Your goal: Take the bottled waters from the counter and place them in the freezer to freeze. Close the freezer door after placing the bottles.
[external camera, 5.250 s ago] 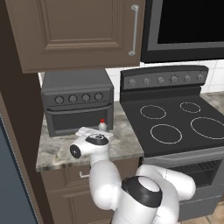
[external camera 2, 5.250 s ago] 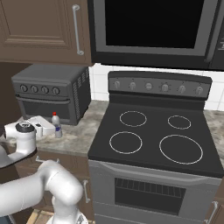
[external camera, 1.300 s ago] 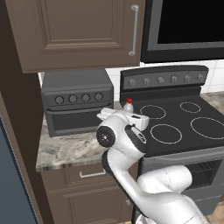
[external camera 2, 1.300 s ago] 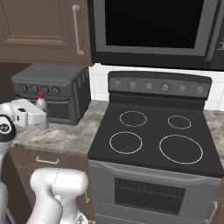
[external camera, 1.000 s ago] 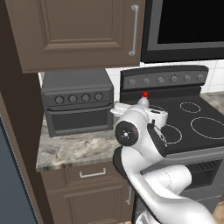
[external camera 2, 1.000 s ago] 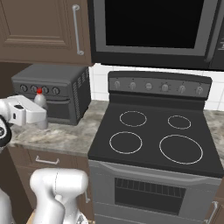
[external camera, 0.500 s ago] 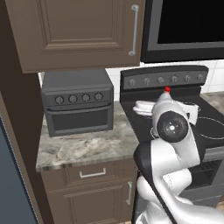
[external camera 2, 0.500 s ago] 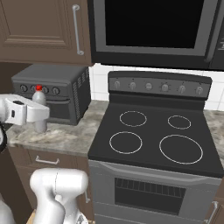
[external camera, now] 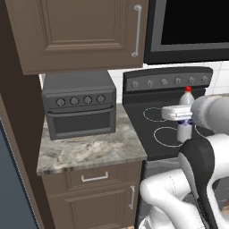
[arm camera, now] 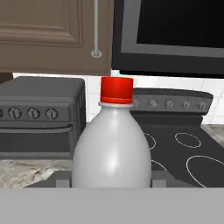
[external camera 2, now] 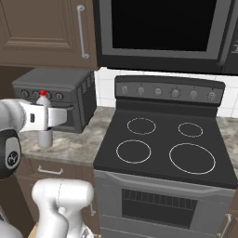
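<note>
My gripper is shut on a bottled water, a small whitish bottle with a red cap, held upright in the air. In the left base view it hangs in front of the black stovetop. Seen from the right base view, the bottle and gripper sit before the toaster oven, above the granite counter. The hand view has the bottle close up between the fingertips. A slate blue-grey strip of the freezer runs along the left edge.
A dark toaster oven stands at the back of the counter. Brown wall cupboards hang above it, and a black microwave above the stove. Drawers and cabinet doors sit under the counter.
The bottle has left the counter in front of the toaster oven. The arm has swung to the right with it, from beside the oven to in front of the stovetop in the left base view.
</note>
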You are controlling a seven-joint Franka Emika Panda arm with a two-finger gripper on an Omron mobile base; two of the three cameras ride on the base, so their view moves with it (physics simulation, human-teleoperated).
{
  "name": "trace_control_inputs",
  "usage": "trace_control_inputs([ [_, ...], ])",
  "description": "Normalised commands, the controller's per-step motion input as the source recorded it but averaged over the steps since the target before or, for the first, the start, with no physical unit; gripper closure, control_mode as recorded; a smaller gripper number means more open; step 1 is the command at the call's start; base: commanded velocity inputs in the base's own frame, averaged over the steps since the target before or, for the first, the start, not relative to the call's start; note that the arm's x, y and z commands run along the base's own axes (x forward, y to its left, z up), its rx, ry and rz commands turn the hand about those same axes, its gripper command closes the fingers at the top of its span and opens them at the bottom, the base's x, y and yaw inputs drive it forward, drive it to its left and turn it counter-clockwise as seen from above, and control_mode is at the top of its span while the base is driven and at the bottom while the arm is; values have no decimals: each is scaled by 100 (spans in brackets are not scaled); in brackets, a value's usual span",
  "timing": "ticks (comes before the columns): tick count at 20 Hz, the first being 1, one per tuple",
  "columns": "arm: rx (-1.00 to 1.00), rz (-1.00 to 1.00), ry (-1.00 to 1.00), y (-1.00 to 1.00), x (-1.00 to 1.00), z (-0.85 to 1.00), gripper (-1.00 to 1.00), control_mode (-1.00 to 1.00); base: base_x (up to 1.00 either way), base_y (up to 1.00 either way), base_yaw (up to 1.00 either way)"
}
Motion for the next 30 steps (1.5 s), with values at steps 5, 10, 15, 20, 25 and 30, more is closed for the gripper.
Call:
trace_control_inputs([
  [5,0,25,-6,0,-15,0,100,-100,0,0,0],
  [10,1,9,-13,-2,-10,0,100,-100,0,0,0],
  [15,5,-3,-10,1,0,0,100,-100,0,0,0],
  [20,7,-9,-12,4,0,-2,100,-100,0,0,0],
  [25,10,-8,-14,1,0,-7,100,-100,0,0,0],
  [30,4,-3,-11,0,0,-16,100,-100,0,0,0],
])
